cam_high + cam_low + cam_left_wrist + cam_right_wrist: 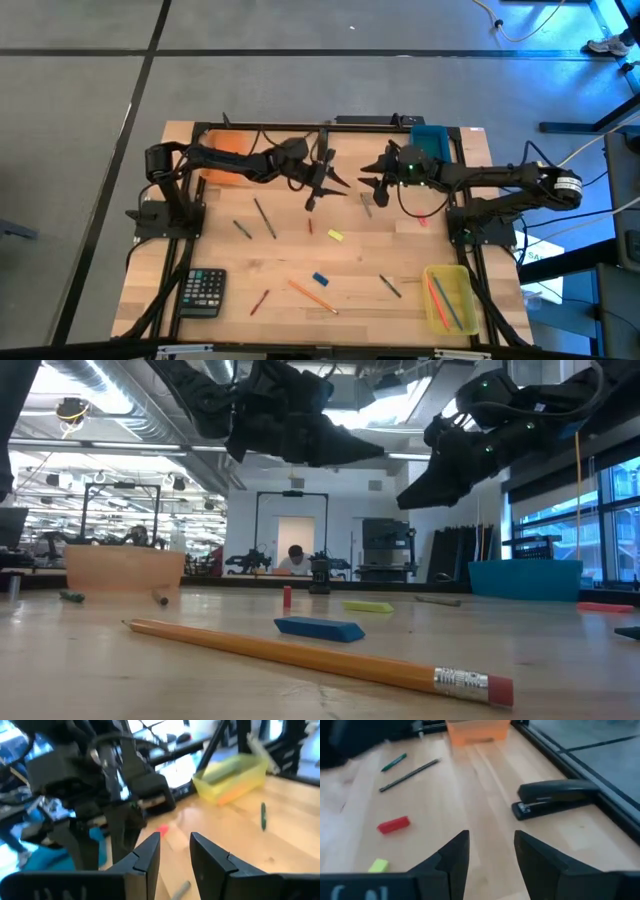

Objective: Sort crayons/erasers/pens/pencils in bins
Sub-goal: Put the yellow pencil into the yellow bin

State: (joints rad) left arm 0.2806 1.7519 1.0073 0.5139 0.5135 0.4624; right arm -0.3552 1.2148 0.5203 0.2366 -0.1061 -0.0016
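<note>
Both dark grippers hang above the wooden table's (300, 262) middle with fingers apart and nothing between them: the left gripper (322, 190) toward the shallow orange plastic bin (222, 160), the right gripper (372, 187) toward the teal plastic bin (432, 137). From the small yellow rectangular eraser (334, 236) at mid-table, the stubby red crayon (310, 227) lies just beside it and the blue block eraser (320, 279) nearer the front edge. The translucent yellow bin (449, 297), holding long thin sticks, sits well apart at the front right corner.
</note>
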